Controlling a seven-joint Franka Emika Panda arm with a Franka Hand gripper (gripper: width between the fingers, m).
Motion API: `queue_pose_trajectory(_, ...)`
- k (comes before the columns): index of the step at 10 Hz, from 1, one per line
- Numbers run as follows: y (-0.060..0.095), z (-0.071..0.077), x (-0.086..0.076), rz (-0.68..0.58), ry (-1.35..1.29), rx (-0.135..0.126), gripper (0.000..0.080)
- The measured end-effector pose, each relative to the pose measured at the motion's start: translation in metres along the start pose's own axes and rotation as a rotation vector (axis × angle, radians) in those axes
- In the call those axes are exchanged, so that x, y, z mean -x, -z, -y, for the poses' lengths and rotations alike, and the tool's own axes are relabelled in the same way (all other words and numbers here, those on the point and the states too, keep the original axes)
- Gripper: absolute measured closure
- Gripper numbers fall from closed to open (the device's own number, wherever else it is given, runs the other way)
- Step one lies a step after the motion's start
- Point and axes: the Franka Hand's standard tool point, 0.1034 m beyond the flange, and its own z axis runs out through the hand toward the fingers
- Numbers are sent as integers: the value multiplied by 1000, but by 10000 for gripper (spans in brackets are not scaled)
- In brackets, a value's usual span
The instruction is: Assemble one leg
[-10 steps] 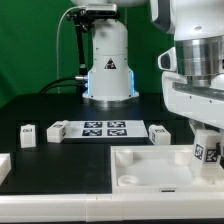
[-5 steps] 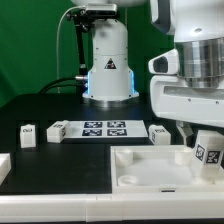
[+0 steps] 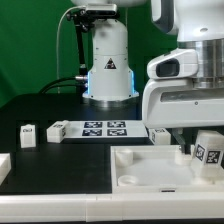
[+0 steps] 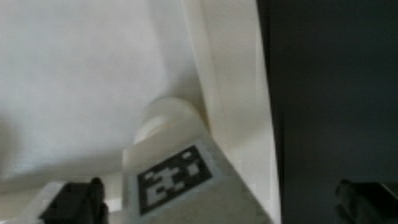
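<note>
A white leg (image 3: 208,151) with a square tag stands tilted at the corner of the large white panel (image 3: 150,170), at the exterior view's right. In the wrist view the same leg (image 4: 178,172) rises from the panel's edge (image 4: 228,90), with its tag facing the camera. My gripper (image 4: 219,203) is open. Its dark fingertips (image 4: 75,200) stand wide apart on either side of the leg and do not touch it. In the exterior view the gripper (image 3: 196,138) straddles the top of the leg, below the white hand.
Three more legs lie on the black table: two (image 3: 28,133) (image 3: 57,129) left of the marker board (image 3: 104,127) and one (image 3: 158,133) right of it. Another white part (image 3: 3,165) shows at the left edge. The arm's base (image 3: 108,60) stands behind.
The hand has stayed in place and the gripper has opened wider. The leg has stayed at the panel's corner.
</note>
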Motion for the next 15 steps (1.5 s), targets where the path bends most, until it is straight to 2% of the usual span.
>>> queue_pose_trajectory(2,0,-3,-1,-3,289,24,150)
queue_pose_trajectory(4,0,-3,-1,-2,316,24,150)
queue_pose_trajectory(5,0,-3,-1,-2,315,24,264)
queue_pose_trajectory(6,0,-3,-1,-2,315,24,412)
queue_pose_trajectory(7,0,-7,-2,-2,312,29,412)
queue_pose_trajectory(8,0,-8,-2,-2,310,30,507)
queue_pose_trajectory(12,0,-8,-2,-3,223,24,507)
queue_pose_trajectory(15,0,-12,-2,-11,-228,21,507)
